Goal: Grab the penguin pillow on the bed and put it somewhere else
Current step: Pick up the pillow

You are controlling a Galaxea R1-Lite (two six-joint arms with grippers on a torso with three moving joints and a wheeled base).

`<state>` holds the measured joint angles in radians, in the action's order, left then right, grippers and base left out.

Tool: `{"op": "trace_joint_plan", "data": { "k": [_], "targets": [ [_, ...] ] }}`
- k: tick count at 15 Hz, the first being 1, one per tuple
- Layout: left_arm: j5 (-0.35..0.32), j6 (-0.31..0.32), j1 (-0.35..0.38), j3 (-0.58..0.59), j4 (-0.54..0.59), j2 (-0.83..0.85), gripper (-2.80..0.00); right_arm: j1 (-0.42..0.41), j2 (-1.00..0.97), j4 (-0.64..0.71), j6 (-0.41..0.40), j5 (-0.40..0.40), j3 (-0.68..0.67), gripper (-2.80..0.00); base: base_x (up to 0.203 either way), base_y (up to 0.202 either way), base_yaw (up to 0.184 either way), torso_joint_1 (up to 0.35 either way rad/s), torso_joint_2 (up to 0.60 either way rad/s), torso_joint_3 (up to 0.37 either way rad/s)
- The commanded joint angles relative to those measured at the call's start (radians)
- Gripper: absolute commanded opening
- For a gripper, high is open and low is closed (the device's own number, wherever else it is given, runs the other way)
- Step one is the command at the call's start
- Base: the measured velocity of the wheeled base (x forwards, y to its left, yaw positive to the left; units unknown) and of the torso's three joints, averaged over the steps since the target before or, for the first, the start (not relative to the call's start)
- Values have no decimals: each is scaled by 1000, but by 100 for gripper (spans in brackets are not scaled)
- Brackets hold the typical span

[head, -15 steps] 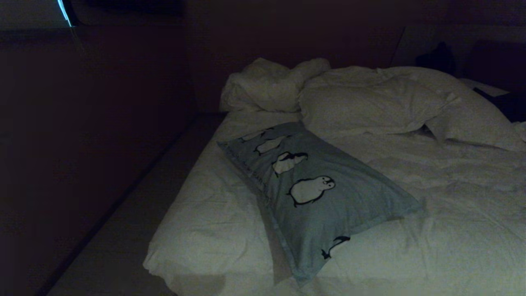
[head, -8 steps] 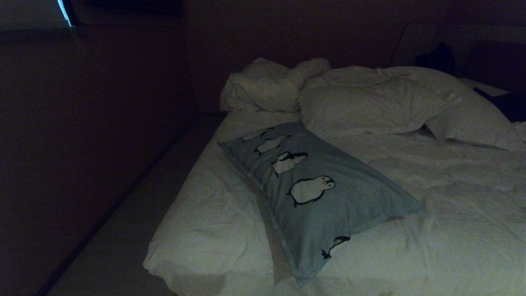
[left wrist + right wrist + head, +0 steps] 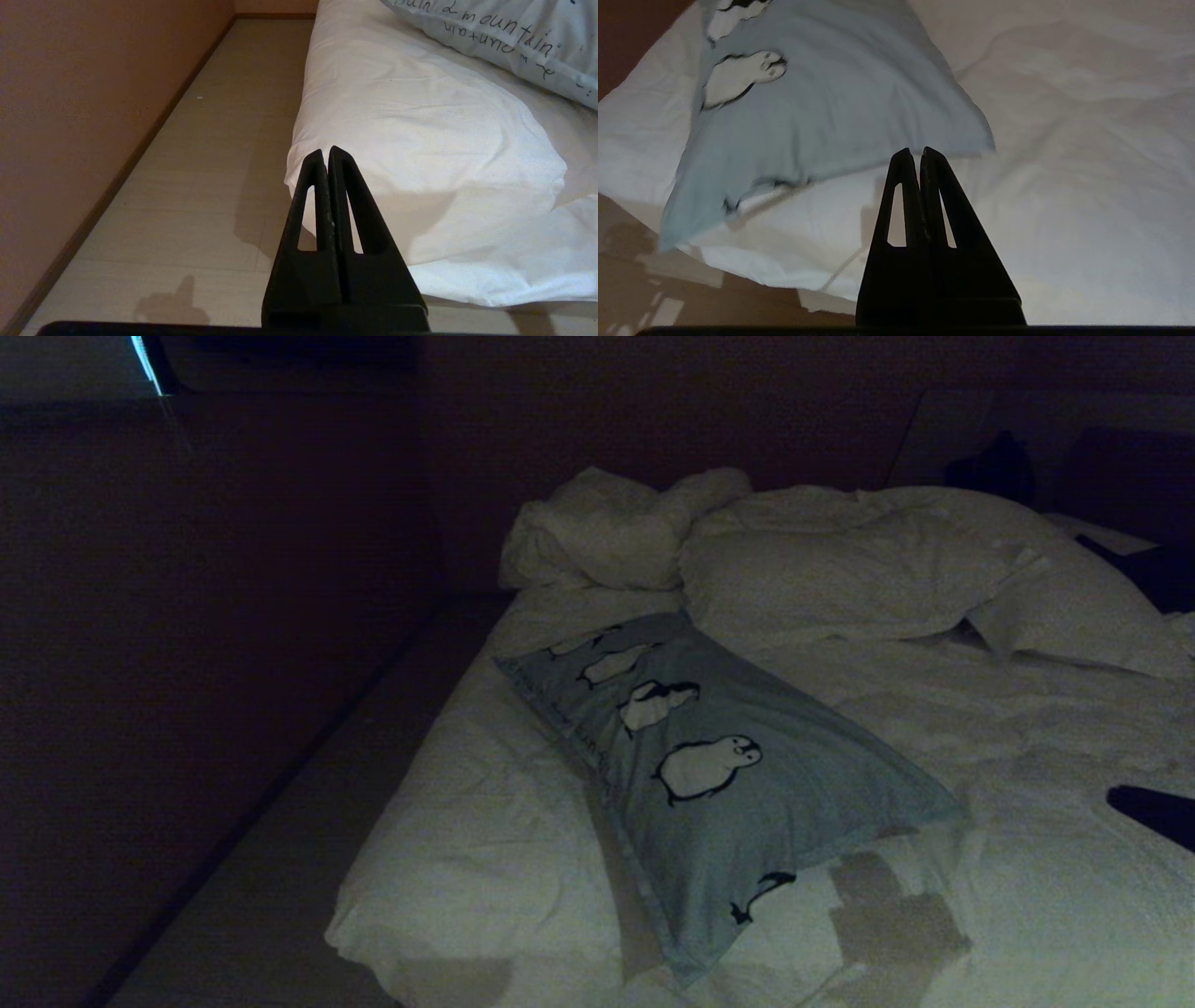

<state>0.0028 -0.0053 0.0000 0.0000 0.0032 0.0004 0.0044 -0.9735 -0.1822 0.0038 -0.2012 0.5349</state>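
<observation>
While the grey-blue penguin-printed pillow (image 3: 719, 784) lies on the white-duveted bed (image 3: 1027, 877), both black grippers, left (image 3: 327, 151) and right (image 3: 914, 153), are kept closed and empty.

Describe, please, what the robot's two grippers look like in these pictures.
Both look alike. The left gripper and right gripper are matt black, each with two long fingers tapering to a point, every finger pierced by a slim triangular slot. No cables or markings show. In the head view the right one is only a dark shape.
</observation>
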Motion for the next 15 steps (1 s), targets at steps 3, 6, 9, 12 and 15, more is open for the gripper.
{"op": "trace_joint_plan", "data": {
  "k": [3, 6, 9, 12, 15],
  "targets": [
    [0, -1, 0, 2, 0, 0, -280, 31, -361, -236, 23, -8, 152, -280, 0, 0, 0, 0, 0, 0],
    [0, -1, 0, 2, 0, 0, -280, 77, -482, -259, 27, -11, 247, -280, 0, 0, 0, 0, 0, 0],
    [0, -1, 0, 2, 0, 0, -280, 126, -593, -262, 31, -8, 338, -280, 0, 0, 0, 0, 0, 0],
    [0, -1, 0, 2, 0, 0, -280, 152, -687, -263, 32, -6, 428, -280, 0, 0, 0, 0, 0, 0],
    [0, -1, 0, 2, 0, 0, -280, 177, -777, -264, 46, -3, 492, -280, 0, 0, 0, 0, 0, 0]
  ]
}}
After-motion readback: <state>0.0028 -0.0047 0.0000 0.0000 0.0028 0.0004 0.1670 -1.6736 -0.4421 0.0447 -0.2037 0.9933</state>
